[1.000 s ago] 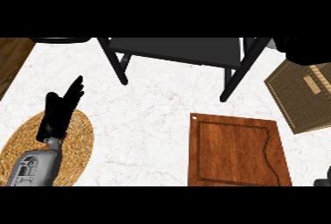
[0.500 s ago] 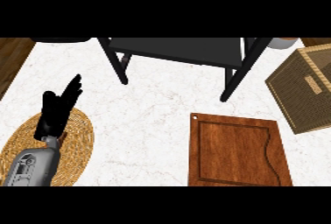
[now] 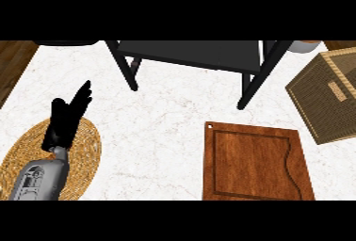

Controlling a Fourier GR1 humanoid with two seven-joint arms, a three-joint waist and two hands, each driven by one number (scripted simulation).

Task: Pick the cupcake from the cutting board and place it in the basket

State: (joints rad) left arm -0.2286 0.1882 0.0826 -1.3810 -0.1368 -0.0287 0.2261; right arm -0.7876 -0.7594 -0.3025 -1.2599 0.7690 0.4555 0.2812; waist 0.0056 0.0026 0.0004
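Left hand (image 3: 66,120): open, fingers straight, over the round woven mat's (image 3: 24,157) upper edge
Cutting board (image 3: 256,162): flat on the counter, lower right
Basket (image 3: 327,94): right edge, near the board's far corner
Cupcake: not visible

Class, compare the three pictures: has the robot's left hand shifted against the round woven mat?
No. The left hand stays put, open, its wrist over the upper edge of the woven mat, its fingertips short of the black table leg.
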